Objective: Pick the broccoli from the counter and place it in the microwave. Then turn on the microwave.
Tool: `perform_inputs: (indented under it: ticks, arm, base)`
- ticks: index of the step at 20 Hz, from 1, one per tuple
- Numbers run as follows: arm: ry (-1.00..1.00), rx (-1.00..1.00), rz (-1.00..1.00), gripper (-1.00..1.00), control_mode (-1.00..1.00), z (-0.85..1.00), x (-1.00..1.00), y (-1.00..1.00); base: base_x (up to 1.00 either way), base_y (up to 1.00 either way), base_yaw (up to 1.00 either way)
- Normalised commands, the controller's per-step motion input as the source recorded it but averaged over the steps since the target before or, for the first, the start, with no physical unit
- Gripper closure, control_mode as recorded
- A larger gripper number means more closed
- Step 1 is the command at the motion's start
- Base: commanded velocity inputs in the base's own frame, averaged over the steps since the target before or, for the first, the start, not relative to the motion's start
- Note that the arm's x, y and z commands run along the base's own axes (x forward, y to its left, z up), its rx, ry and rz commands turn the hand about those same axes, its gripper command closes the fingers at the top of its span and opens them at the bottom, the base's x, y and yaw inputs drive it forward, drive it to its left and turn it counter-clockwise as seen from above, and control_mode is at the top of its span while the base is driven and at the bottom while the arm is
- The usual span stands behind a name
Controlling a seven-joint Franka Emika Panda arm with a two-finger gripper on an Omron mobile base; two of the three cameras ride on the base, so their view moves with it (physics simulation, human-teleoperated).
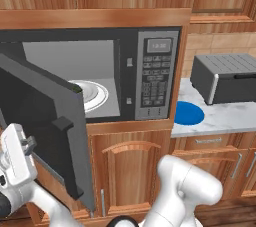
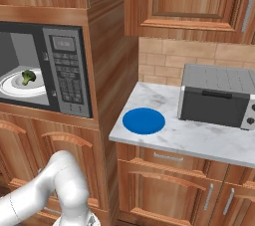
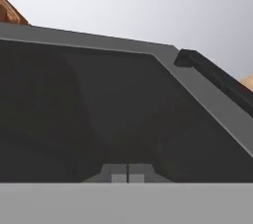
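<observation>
The microwave (image 1: 156,73) stands open, its dark glass door (image 1: 45,121) swung out to the left. Inside it, the broccoli (image 2: 28,76) rests on the white round plate (image 2: 15,86). My gripper (image 1: 29,142) is low at the left, just outside the door's outer face, to the left of the black handle (image 1: 62,122). In the hand view the fingertips (image 3: 118,172) press together, shut and holding nothing, close in front of the door glass (image 3: 99,119), with the handle (image 3: 217,77) at the upper right. The keypad (image 2: 67,78) sits to the right of the cavity.
To the right, the marbled counter (image 2: 199,138) carries a flat blue disc (image 2: 144,120) and a grey toaster oven (image 2: 219,95). Wooden cabinets are above and below. The open door juts into the space in front of the microwave.
</observation>
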Motion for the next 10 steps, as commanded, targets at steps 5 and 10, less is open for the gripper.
perform_inputs:
  ticks: [5,10]
  arm:
    - [-0.04,-0.01,0.0,1.0,-1.0,0.0,0.36,-0.22]
    - [0.0,0.0,0.0,1.0,-1.0,0.0,0.37,-0.26]
  base:
    - [0.0,0.0,0.0]
    - [0.0,0.0,0.0]
